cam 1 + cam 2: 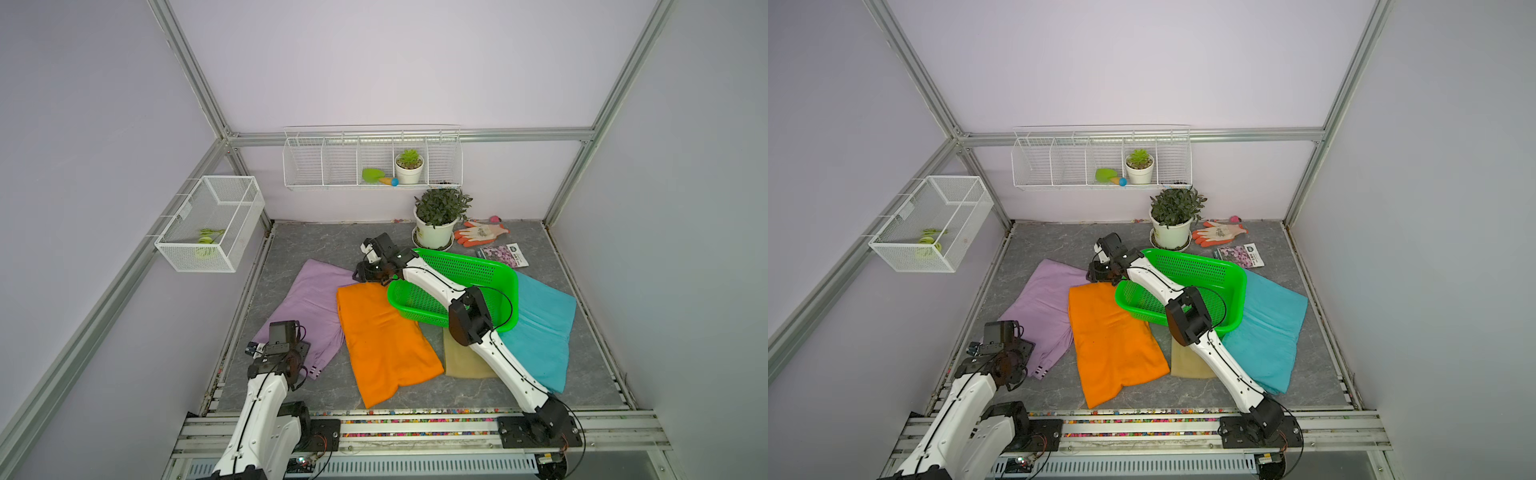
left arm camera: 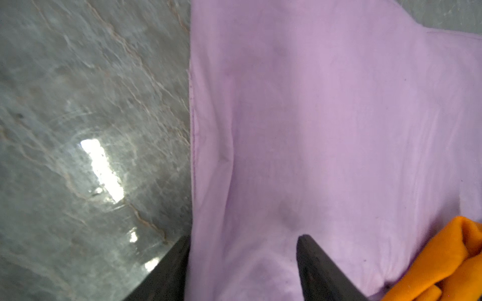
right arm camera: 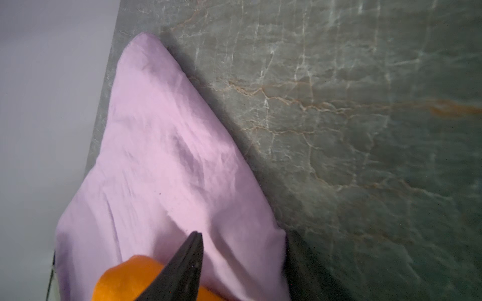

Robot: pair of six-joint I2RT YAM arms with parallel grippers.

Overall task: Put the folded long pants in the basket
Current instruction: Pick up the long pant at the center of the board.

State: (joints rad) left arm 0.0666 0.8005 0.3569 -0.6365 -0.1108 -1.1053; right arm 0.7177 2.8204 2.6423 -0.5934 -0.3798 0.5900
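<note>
Four folded long pants lie on the grey table: lilac (image 1: pixel 307 299) (image 1: pixel 1042 299) at left, orange (image 1: pixel 382 345) in the middle, tan (image 1: pixel 461 357) and teal (image 1: pixel 540 328) at right. The green basket (image 1: pixel 469 266) (image 1: pixel 1200 270) rests tilted on the orange, tan and teal ones. My right arm crosses over the basket. Its gripper (image 3: pixel 245 233) (image 1: pixel 365 272) is open, straddling the far edge of the lilac pants (image 3: pixel 161 156) beside the orange corner (image 3: pixel 125 276). My left gripper (image 2: pixel 243 237) (image 1: pixel 286 345) stands open over the near end of the lilac pants (image 2: pixel 339 130), one finger at the cloth's edge.
A potted plant (image 1: pixel 436 220), orange-and-white gloves (image 1: pixel 482 232) and a seed packet (image 1: pixel 505 254) sit at the back right behind the basket. A long white wire rack (image 1: pixel 372 158) hangs on the back wall. A white mesh box (image 1: pixel 212 224) hangs on the left wall.
</note>
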